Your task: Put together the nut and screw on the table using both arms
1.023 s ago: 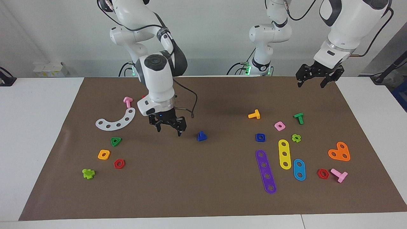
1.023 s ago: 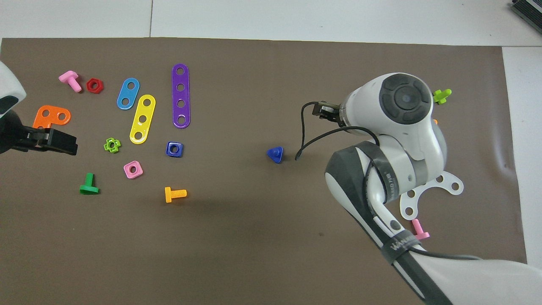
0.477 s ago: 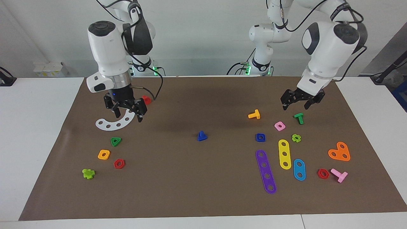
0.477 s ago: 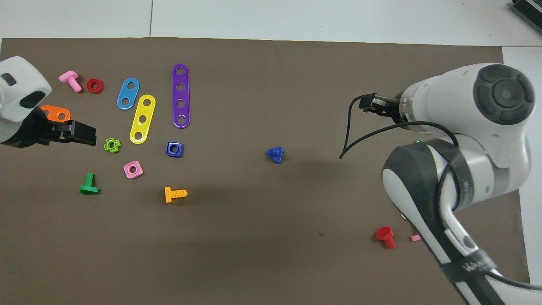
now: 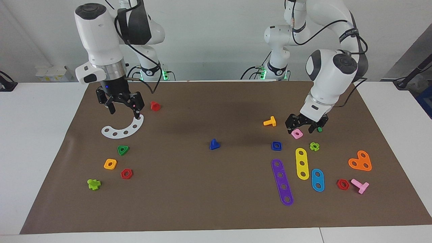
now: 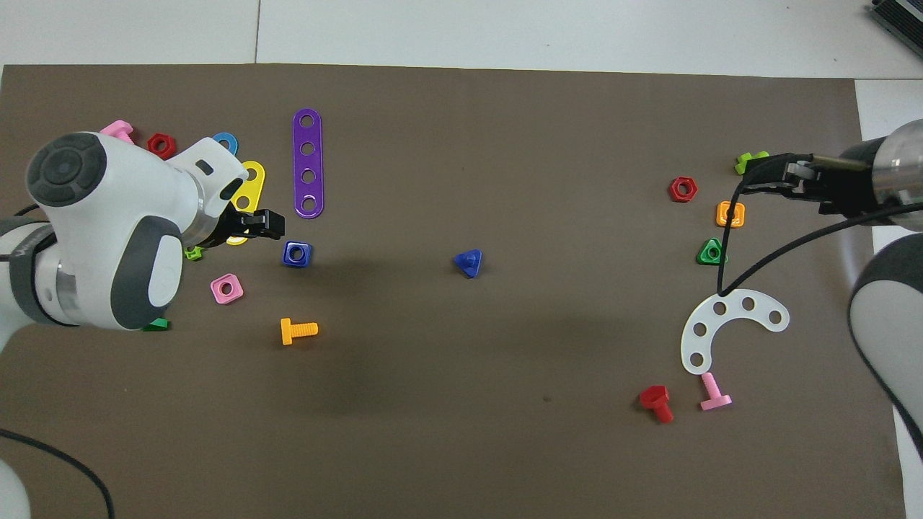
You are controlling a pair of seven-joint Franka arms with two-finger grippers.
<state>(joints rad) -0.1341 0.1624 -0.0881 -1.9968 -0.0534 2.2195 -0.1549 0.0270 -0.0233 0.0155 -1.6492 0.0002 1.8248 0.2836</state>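
Square holed nut [image 5: 276, 145] – triangular-headed screw [image 5: 214, 144] – apart.

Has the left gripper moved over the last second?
Yes. The left gripper has swung in from the mat's edge and come down; it now hangs well above the mat, between the yellow strip and the dark blue nut.

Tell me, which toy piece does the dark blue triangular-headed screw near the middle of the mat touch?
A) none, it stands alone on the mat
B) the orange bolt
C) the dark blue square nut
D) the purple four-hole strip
A: the screw stands by itself on bare mat, apart from the dark blue nut, which lies toward the left arm's end, and from every other piece.
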